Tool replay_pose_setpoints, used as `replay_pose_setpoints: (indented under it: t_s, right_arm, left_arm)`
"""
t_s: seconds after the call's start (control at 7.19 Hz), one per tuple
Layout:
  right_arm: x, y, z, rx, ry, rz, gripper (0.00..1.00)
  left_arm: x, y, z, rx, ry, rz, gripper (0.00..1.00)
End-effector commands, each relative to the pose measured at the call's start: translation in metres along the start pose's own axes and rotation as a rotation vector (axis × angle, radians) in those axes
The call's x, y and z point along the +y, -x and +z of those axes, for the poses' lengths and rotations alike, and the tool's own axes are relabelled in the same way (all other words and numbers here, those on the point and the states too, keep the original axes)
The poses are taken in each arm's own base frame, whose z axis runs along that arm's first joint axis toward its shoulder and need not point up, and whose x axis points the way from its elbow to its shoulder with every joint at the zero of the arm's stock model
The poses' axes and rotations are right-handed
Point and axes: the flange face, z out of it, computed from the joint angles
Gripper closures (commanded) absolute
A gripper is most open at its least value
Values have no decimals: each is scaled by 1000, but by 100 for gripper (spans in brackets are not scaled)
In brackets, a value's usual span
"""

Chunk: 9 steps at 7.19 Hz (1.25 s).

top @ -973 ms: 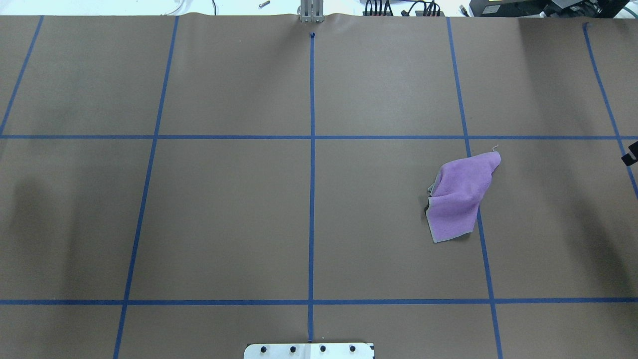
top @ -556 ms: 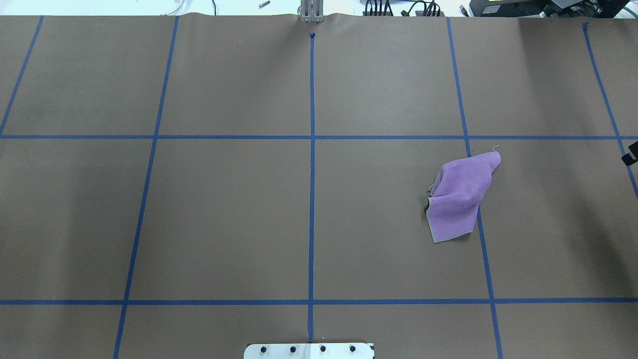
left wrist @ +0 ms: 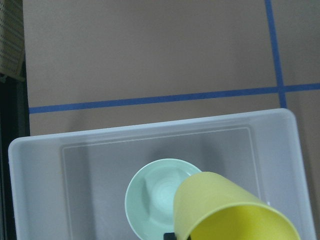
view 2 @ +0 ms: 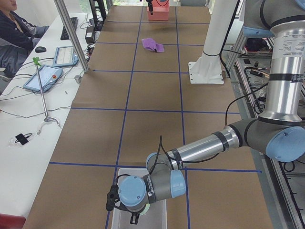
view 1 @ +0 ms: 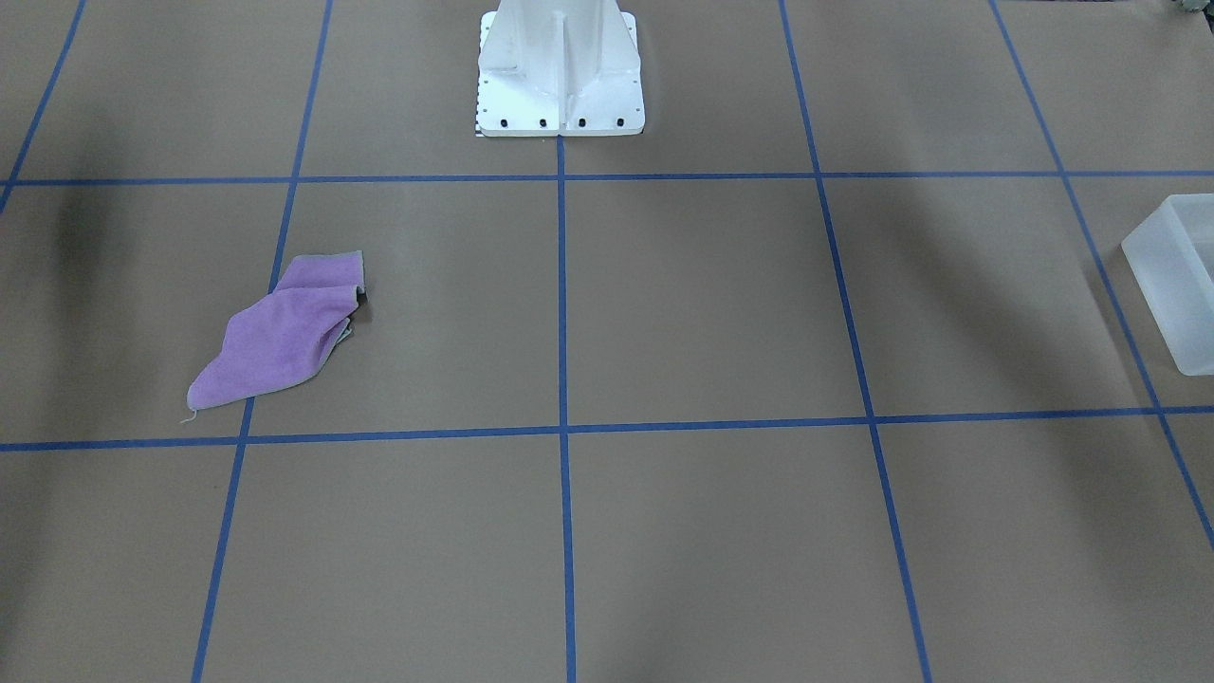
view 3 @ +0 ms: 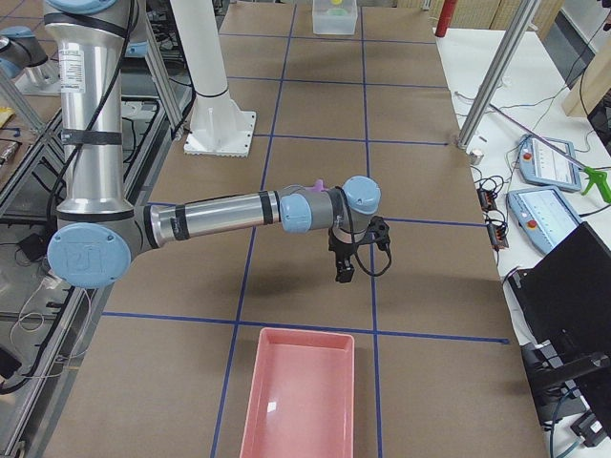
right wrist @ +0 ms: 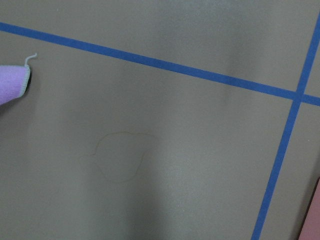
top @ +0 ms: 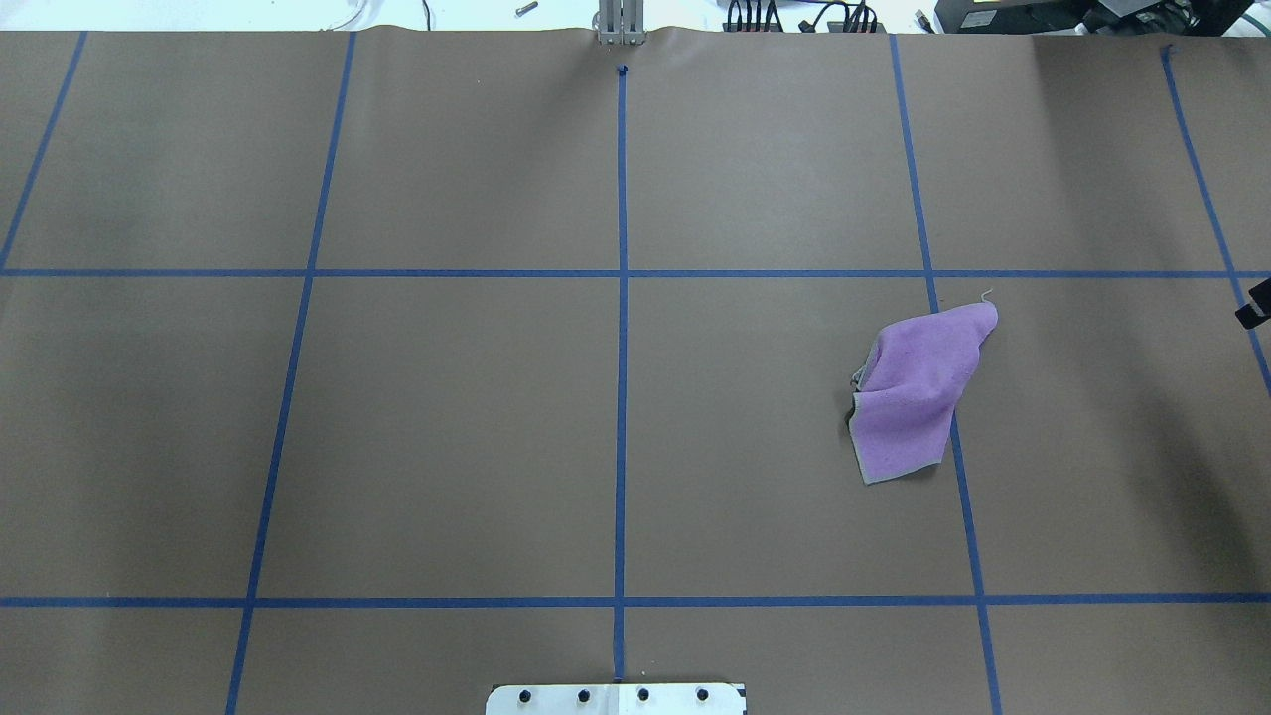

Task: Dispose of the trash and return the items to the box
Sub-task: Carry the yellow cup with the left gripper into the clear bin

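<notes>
The left pincer [view 2: 133, 217] hangs over the frosted box [left wrist: 150, 135]. Its fingers are pinching the cup. Beneath it the pale green bowl [left wrist: 156, 197] sits on the box floor, clear of every wall, and the tilted yellow cup [left wrist: 225, 212] overlaps the bowl's rim. The right pincer [view 3: 344, 269] hovers above the open table [top: 447, 427], and its state is unclear. A purple cloth [right wrist: 11, 82] lies near it on one side and a pink tray [view 3: 301, 391] on the other.
</notes>
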Motion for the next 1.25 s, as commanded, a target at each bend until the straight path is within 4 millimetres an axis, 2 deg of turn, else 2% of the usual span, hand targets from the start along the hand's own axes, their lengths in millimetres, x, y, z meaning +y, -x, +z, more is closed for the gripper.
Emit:
replay_pose_setpoints:
  t_s: [0.0, 0.28, 0.7, 0.83, 0.97, 1.11]
  right_arm:
    - [-1, 1, 0, 0, -1, -2, 0]
    - [-2, 2, 1, 0, 1, -2, 0]
    - [-3, 1, 3, -2, 6, 0, 0]
    - [-4, 1, 3, -2, 5, -1, 0]
    - [-3, 1, 3, -2, 6, 0, 0]
    - [-3, 0, 4, 0, 7, 1, 0]
  left_arm:
    - [17, 20, 27, 22, 44, 53, 100]
    - [16, 22, 25, 21, 40, 84, 100]
    - [23, 36, 40, 37, 67, 117, 100]
    - [28, 42, 35, 33, 53, 116, 100]
    - [37, 51, 46, 39, 61, 110, 100]
    - [39, 62, 58, 35, 54, 117, 100]
